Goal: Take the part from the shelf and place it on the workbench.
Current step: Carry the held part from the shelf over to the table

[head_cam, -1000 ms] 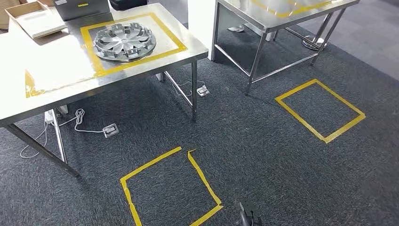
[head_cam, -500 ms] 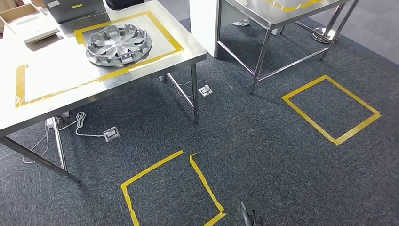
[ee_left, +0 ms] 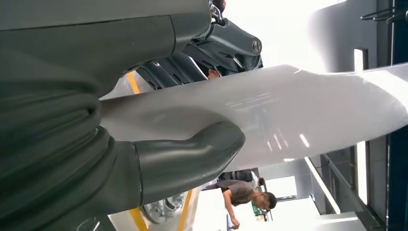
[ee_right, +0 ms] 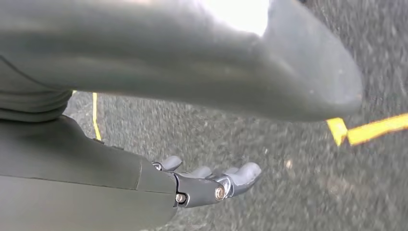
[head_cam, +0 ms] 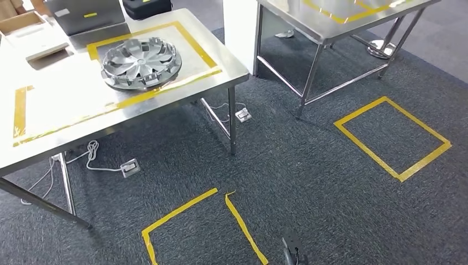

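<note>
In the left wrist view my left hand (ee_left: pixel 86 144) grips a smooth white part (ee_left: pixel 308 110). The thick grey thumb (ee_left: pixel 192 159) presses on one side of it and the dark fingers (ee_left: pixel 216 43) lie on the other. My right hand (ee_right: pixel 202 185) hangs over the dark carpet with its fingers apart and nothing in them. The steel workbench (head_cam: pixel 72 105), marked with yellow tape, stands at the left of the head view. A silver hubcap (head_cam: pixel 141 62) lies on it inside a taped square.
A second steel table (head_cam: pixel 325 25) stands at the back right. Two yellow tape squares mark the carpet (head_cam: pixel 393 138) (head_cam: pixel 204 232). Cables and a socket box (head_cam: pixel 130 167) lie under the workbench. A grey case (head_cam: pixel 83 14) and trays sit on its far side. A person (ee_left: pixel 243 195) stands beyond.
The whole head view has shifted: table and floor marks have slid down and to the right in the picture, so the camera has moved. The hubcap stays where it was on the workbench.
</note>
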You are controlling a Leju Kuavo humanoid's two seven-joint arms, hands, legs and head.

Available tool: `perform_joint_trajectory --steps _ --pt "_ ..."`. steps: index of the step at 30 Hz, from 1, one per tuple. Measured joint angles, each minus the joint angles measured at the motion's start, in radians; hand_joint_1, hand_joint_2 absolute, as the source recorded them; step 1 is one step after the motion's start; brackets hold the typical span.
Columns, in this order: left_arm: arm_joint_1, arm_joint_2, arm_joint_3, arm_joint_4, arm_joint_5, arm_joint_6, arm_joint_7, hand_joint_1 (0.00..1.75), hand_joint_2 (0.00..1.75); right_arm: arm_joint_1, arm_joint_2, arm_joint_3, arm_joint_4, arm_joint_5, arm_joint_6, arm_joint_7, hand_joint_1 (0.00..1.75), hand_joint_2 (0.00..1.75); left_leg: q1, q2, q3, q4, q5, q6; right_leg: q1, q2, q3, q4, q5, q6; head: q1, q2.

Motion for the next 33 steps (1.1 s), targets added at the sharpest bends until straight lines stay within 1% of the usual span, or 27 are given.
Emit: perform_joint_trajectory --steps 1,3,4,5,6,8,9,10,12,13,14,15,16,18,19,20,21,22,23,24,25,26,28,29,30,31,33 --pt "-0.001 -0.002 0.002 -0.003 -0.001 0.0 -0.001 1.75 1.75 -0.002 0.0 0.0 0.0 0.0 -0.001 0.0 0.0 0.0 0.005 -0.002 0.025 -0.006 -0.019 0.007 -0.002 0.0 -0.053 0.077 -0.005 0.009 0.001 0.0" --pt "-0.002 -0.006 0.005 -0.009 -0.003 -0.001 -0.002 1.75 1.75 -0.004 0.001 0.0 0.0 0.0 -0.003 0.0 0.0 0.0 0.015 -0.01 0.089 -0.017 -0.07 0.02 -0.006 0.0 -0.18 0.23 -0.045 0.03 0.005 0.0" --pt "0.0 -0.008 0.005 -0.009 -0.003 -0.001 -0.002 1.75 1.75 -0.002 0.001 0.0 0.0 0.0 -0.004 0.0 0.0 0.0 0.017 -0.012 0.111 -0.017 -0.089 0.018 -0.008 0.0 -0.219 0.238 -0.081 0.034 0.006 0.0" --pt "0.002 -0.009 0.005 -0.009 -0.004 -0.001 -0.001 1.75 1.75 0.0 0.001 0.0 0.0 0.0 -0.005 0.0 0.0 0.0 0.02 -0.014 0.131 -0.017 -0.105 0.015 -0.01 0.0 -0.232 0.207 -0.083 0.036 0.006 0.0" --pt "0.003 -0.01 0.005 -0.009 -0.004 -0.001 -0.001 1.75 1.75 0.001 0.001 0.0 0.0 0.0 -0.005 0.0 0.0 0.0 0.022 -0.015 0.152 -0.017 -0.122 0.011 -0.011 0.0 -0.235 0.156 -0.051 0.038 0.007 0.0" --pt "0.006 -0.014 0.005 -0.008 -0.006 -0.001 0.0 1.75 1.75 0.005 0.001 0.0 0.0 0.0 -0.005 0.001 0.0 0.0 0.023 -0.017 0.185 -0.014 -0.155 0.001 -0.012 -0.002 -0.231 0.033 0.089 0.036 0.007 0.0" --pt "0.008 -0.016 0.005 -0.008 -0.007 -0.001 0.002 1.75 1.75 0.007 0.001 0.0 0.001 0.0 -0.005 0.001 0.0 0.0 0.021 -0.019 0.196 -0.013 -0.173 -0.006 -0.012 -0.003 -0.227 -0.01 0.149 0.031 0.006 0.0" --pt "0.009 -0.018 0.005 -0.008 -0.009 -0.001 0.003 1.75 1.75 0.008 0.001 0.0 0.001 -0.001 -0.005 0.002 0.0 0.0 0.019 -0.021 0.21 -0.008 -0.186 -0.014 -0.011 -0.003 -0.222 -0.035 0.186 0.023 0.004 0.0" --pt "0.008 -0.018 0.006 -0.012 -0.016 -0.003 0.007 1.75 1.75 0.007 0.001 0.0 0.001 -0.002 -0.005 0.003 0.0 0.0 0.018 -0.023 0.229 0.0 -0.195 -0.028 -0.012 -0.004 -0.201 -0.044 0.188 0.003 0.004 0.0" --pt "0.006 -0.018 0.007 -0.013 -0.02 -0.004 0.009 1.75 1.75 0.006 0.002 0.0 0.001 -0.003 -0.005 0.002 0.0 0.0 0.018 -0.02 0.229 0.02 -0.189 -0.033 -0.014 -0.003 -0.187 -0.047 0.183 -0.006 0.003 0.0" --pt "0.003 -0.017 0.008 -0.015 -0.023 -0.005 0.011 1.75 1.75 0.004 0.002 0.0 0.001 -0.003 -0.005 0.002 0.0 0.0 0.018 -0.016 0.212 0.054 -0.183 -0.036 -0.015 -0.003 -0.173 -0.049 0.178 -0.014 0.003 0.0" --pt "0.001 -0.017 0.008 -0.015 -0.025 -0.006 0.013 1.75 1.75 0.003 0.002 0.0 0.001 -0.003 -0.005 0.001 0.0 0.0 0.019 -0.012 0.18 0.106 -0.185 -0.039 -0.015 -0.002 -0.16 -0.052 0.171 -0.02 0.002 0.0" --pt "0.001 -0.018 0.008 -0.014 -0.026 -0.006 0.014 1.75 1.75 0.002 0.002 0.0 0.001 -0.003 -0.005 0.001 0.0 0.0 0.02 -0.009 0.14 0.164 -0.198 -0.042 -0.015 -0.001 -0.147 -0.054 0.161 -0.024 0.002 0.0" --pt "0.003 -0.019 0.008 -0.012 -0.027 -0.007 0.016 1.75 1.75 0.001 0.002 0.0 0.001 -0.003 -0.005 0.001 0.0 0.0 0.02 -0.008 0.06 0.247 -0.264 -0.047 -0.014 0.001 -0.122 -0.056 0.138 -0.026 0.002 0.0" --pt "0.004 -0.02 0.008 -0.011 -0.028 -0.007 0.016 1.75 1.75 0.001 0.002 0.0 0.001 -0.003 -0.005 0.002 0.0 0.0 0.02 -0.007 0.033 0.253 -0.292 -0.047 -0.013 0.002 -0.107 -0.056 0.126 -0.026 0.002 0.0" --pt "0.005 -0.021 0.008 -0.01 -0.031 -0.007 0.017 1.75 1.75 0.002 0.002 0.0 0.001 -0.003 -0.005 0.002 0.0 0.0 0.02 -0.007 0.018 0.236 -0.298 -0.045 -0.012 0.004 -0.091 -0.056 0.113 -0.026 0.002 0.0" --pt "0.005 -0.022 0.008 -0.01 -0.034 -0.007 0.018 1.75 1.75 0.002 0.002 0.0 0.001 -0.003 -0.005 0.002 0.0 0.0 0.019 -0.007 0.014 0.193 -0.27 -0.04 -0.01 0.005 -0.074 -0.056 0.099 -0.026 0.002 0.0" --pt "0.006 -0.023 0.008 -0.008 -0.037 -0.007 0.02 1.75 1.75 0.003 0.002 0.0 0.001 -0.003 -0.005 0.002 0.0 0.0 0.017 -0.006 0.015 0.134 -0.206 -0.033 -0.009 0.007 -0.061 -0.057 0.086 -0.026 0.002 0.0" --pt "0.007 -0.024 0.008 -0.006 -0.04 -0.008 0.021 1.75 1.75 0.003 0.004 0.0 0.002 -0.003 -0.005 0.003 0.0 0.0 0.013 -0.005 0.014 0.072 -0.13 -0.025 -0.007 0.008 -0.049 -0.054 0.073 -0.024 0.0 0.0" --pt "0.008 -0.026 0.008 -0.004 -0.041 -0.008 0.023 1.75 1.75 0.002 0.004 -0.001 0.003 -0.003 -0.005 0.004 0.0 0.0 0.008 -0.005 0.014 0.026 -0.066 -0.017 -0.006 0.01 -0.042 -0.052 0.061 -0.02 -0.001 0.0" --pt "0.009 -0.027 0.008 -0.002 -0.042 -0.009 0.025 1.75 1.75 0.002 0.005 -0.001 0.004 -0.003 -0.006 0.007 0.0 0.0 0.005 -0.005 0.013 0.002 -0.023 -0.012 -0.005 0.012 -0.039 -0.05 0.051 -0.014 -0.002 0.0" --pt "0.01 -0.029 0.008 0.0 -0.043 -0.009 0.026 1.75 1.75 0.001 0.006 -0.001 0.005 -0.003 -0.006 0.008 0.0 0.0 0.002 -0.006 0.011 -0.004 -0.011 -0.009 -0.004 0.014 -0.035 -0.049 0.043 -0.007 -0.002 0.0" --pt "0.008 -0.033 0.008 -0.002 -0.049 -0.01 0.029 1.75 1.75 -0.001 0.004 -0.001 0.005 -0.004 -0.007 0.009 0.0 0.0 0.005 -0.006 0.02 -0.005 -0.015 -0.003 -0.002 0.014 -0.03 -0.051 0.029 0.006 -0.001 0.0" --pt "0.005 -0.035 0.008 -0.002 -0.055 -0.01 0.031 1.75 1.75 -0.002 0.004 -0.001 0.004 -0.004 -0.008 0.008 0.0 0.0 0.008 -0.006 0.027 -0.01 -0.018 0.003 -0.002 0.012 -0.036 -0.035 0.018 0.011 0.0 0.0" --pt "0.002 -0.038 0.008 -0.002 -0.063 -0.009 0.037 1.75 1.75 -0.004 0.003 -0.001 0.004 -0.005 -0.008 0.008 0.0 0.0 0.012 -0.004 0.035 -0.015 -0.021 0.008 -0.001 0.01 -0.054 0.002 -0.001 0.016 0.001 0.0" --pt "0.001 -0.041 0.008 0.001 -0.074 -0.008 0.045 1.75 1.75 -0.006 0.002 -0.001 0.004 -0.006 -0.009 0.008 0.0 0.0 0.013 -0.003 0.041 -0.017 -0.026 0.014 -0.004 0.008 -0.087 0.059 -0.024 0.02 0.003 0.0" --pt "-0.004 -0.052 0.006 0.018 -0.107 -0.005 0.068 1.75 1.75 -0.007 0.003 -0.002 0.004 -0.008 -0.011 0.009 0.0 0.0 0.013 -0.002 0.049 -0.017 -0.036 0.02 -0.007 0.007 -0.171 0.189 -0.062 0.028 0.005 0.0"
